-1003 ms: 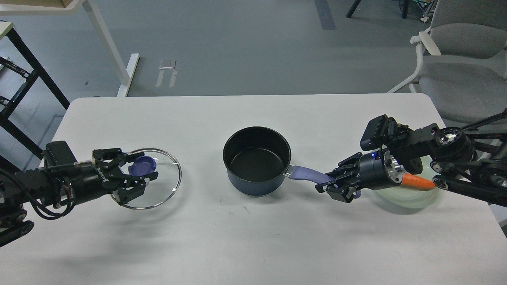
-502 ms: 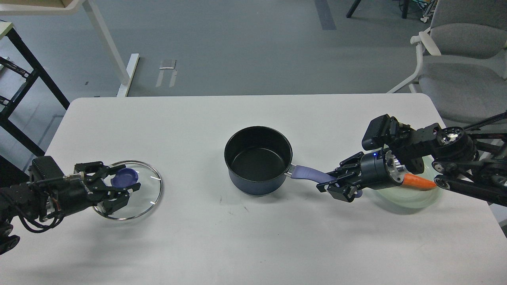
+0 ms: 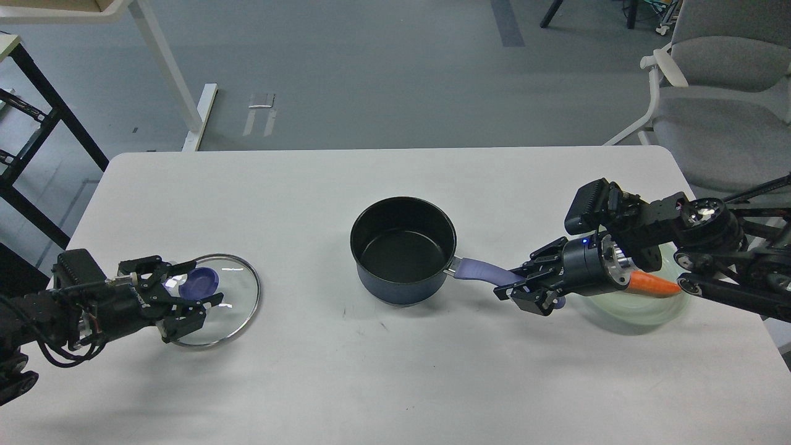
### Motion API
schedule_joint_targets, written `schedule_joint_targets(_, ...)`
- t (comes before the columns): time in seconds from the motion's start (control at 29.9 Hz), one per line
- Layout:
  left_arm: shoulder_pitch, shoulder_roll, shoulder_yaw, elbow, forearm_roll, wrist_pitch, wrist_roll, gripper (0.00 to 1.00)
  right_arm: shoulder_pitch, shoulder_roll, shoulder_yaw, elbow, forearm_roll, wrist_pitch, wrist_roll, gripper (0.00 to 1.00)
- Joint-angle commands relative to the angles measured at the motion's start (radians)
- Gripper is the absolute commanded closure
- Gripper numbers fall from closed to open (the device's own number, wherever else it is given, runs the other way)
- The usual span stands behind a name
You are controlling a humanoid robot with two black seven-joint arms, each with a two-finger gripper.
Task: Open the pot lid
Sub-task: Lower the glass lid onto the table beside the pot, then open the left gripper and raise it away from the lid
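The dark blue pot (image 3: pixel 403 250) stands uncovered in the middle of the white table (image 3: pixel 395 383), its purple handle (image 3: pixel 479 270) pointing right. My right gripper (image 3: pixel 518 286) is shut on the end of that handle. The glass lid (image 3: pixel 230 307) with its purple knob (image 3: pixel 199 283) is at the left of the table, well apart from the pot. My left gripper (image 3: pixel 194 286) has its fingers on either side of the knob and is opening to let go of the lid, which rests on the table.
A pale green plate (image 3: pixel 642 311) with an orange carrot (image 3: pixel 652 285) on it lies under my right arm at the table's right side. A grey chair (image 3: pixel 717 93) stands beyond the right corner. A desk leg (image 3: pixel 179 80) stands at the back left.
My left gripper carried the lid left and down away from the pot, then shifted slightly back to the right. The pot and my right gripper barely moved.
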Motion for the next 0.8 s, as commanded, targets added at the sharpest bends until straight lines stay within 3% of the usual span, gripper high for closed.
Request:
schedule_joint_targets(0.0,-0.003,0.007,-0.001,-0.01,-0.012,-0.004,0.0,0.02,0.0,0.0,0.0,0.0,0.0,0.0,0.0,0.65)
schedule_joint_targets(0.13,-0.017,0.026,-0.004,-0.062,-0.146,-0.025,0.0,0.01,0.0,0.0,0.0,0.0,0.0,0.0,0.0,0.65)
schedule_joint_targets(0.2,-0.041,0.065,-0.007,-0.118,-0.245,-0.074,0.0,0.01,0.0,0.0,0.0,0.0,0.0,0.0,0.0,0.65)
schedule_joint_targets(0.33,-0.132,0.116,-0.024,-0.202,-0.482,-0.288,0.0,0.01,0.0,0.0,0.0,0.002,0.002,0.0,0.0,0.63)
schedule_joint_targets(0.37,-0.159,0.119,-0.04,-0.207,-0.63,-0.375,0.0,0.01,0.0,0.0,0.0,0.002,0.002,0.0,0.0,0.63)
schedule_joint_targets(0.43,-0.169,0.121,-0.051,-0.208,-0.714,-0.416,0.0,0.01,0.0,0.0,0.0,0.0,0.002,0.0,0.0,0.63)
schedule_joint_targets(0.47,-0.181,0.124,-0.077,-0.207,-0.909,-0.491,0.0,0.01,0.0,0.0,0.002,0.0,0.002,0.0,0.0,0.61)
schedule_joint_targets(0.5,-0.185,0.124,-0.102,-0.205,-1.134,-0.572,0.0,0.01,0.0,0.0,0.002,0.0,0.002,0.0,0.0,0.57)
schedule_joint_targets(0.57,-0.185,0.124,-0.119,-0.205,-1.326,-0.634,0.0,0.01,0.002,0.0,0.002,0.0,0.003,0.0,0.0,0.47)
schedule_joint_targets(0.77,-0.184,0.112,-0.162,-0.201,-1.478,-0.649,0.0,0.01,0.006,-0.028,0.011,0.018,0.018,-0.002,0.0,0.12)
